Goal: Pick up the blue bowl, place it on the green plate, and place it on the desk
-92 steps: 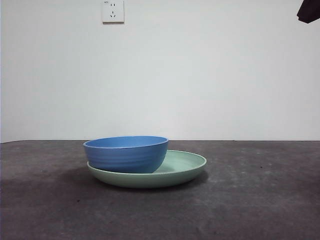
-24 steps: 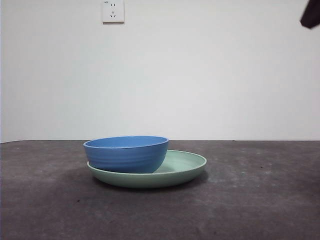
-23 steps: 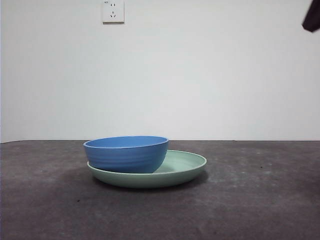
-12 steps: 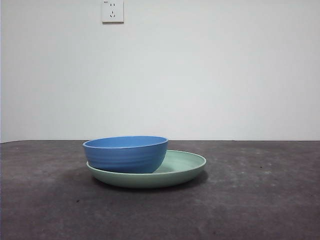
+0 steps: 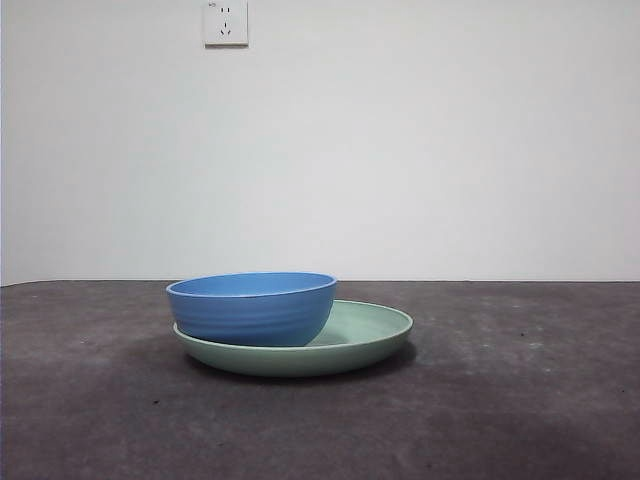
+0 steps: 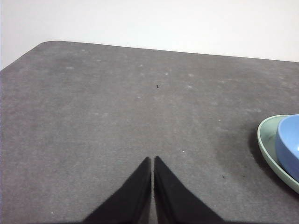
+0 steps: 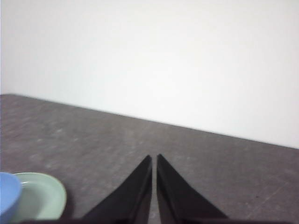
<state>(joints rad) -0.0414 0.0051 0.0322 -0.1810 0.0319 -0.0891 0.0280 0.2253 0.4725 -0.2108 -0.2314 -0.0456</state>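
Note:
The blue bowl (image 5: 252, 308) sits on the left part of the green plate (image 5: 365, 335), which rests on the dark desk (image 5: 520, 400). No arm shows in the front view. My left gripper (image 6: 153, 159) is shut and empty above bare desk, with the plate (image 6: 267, 140) and bowl (image 6: 289, 144) at the edge of its view. My right gripper (image 7: 153, 157) is shut and empty, raised, with the bowl (image 7: 7, 196) and plate (image 7: 42, 198) in the corner of its view.
A white wall stands behind the desk with a power socket (image 5: 226, 22) high on it. The desk's far rounded corner (image 6: 44, 44) shows in the left wrist view.
The black arm tip at the top right corner of the front view has drawn up and out of sight. The bowl and plate have not moved.

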